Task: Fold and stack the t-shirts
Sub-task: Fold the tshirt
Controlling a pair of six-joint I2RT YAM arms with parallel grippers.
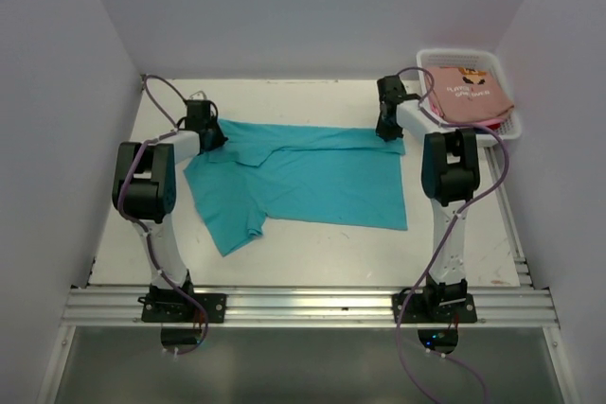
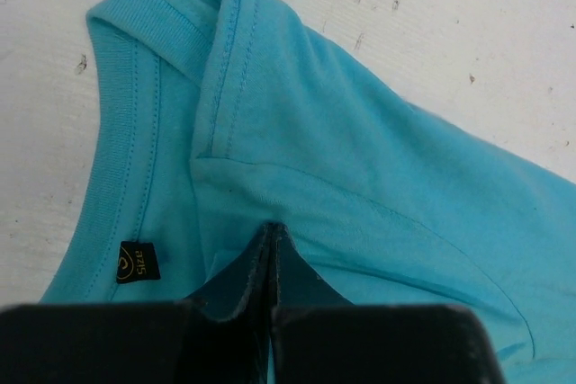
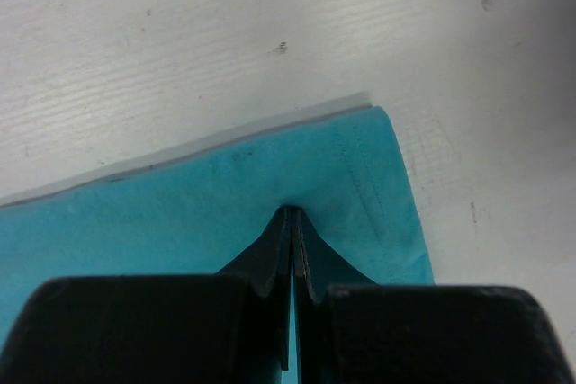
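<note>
A teal t-shirt [image 1: 303, 177] lies spread on the white table, its far part folded over and a sleeve pointing toward the near left. My left gripper [image 1: 206, 134] is shut on its far left shoulder, beside the collar. In the left wrist view the gripper [image 2: 273, 227] pinches the teal cloth [image 2: 360, 159] next to the neck label [image 2: 138, 261]. My right gripper [image 1: 388, 130] is shut on the shirt's far right corner. In the right wrist view the gripper [image 3: 292, 211] pinches the cloth [image 3: 180, 213] near the hem. A folded salmon-pink t-shirt [image 1: 469, 92] lies in the basket.
A white plastic basket [image 1: 454, 53] stands at the back right corner, close behind the right arm. White walls enclose the table on the left, back and right. A metal rail [image 1: 303, 307] with both arm bases runs along the near edge.
</note>
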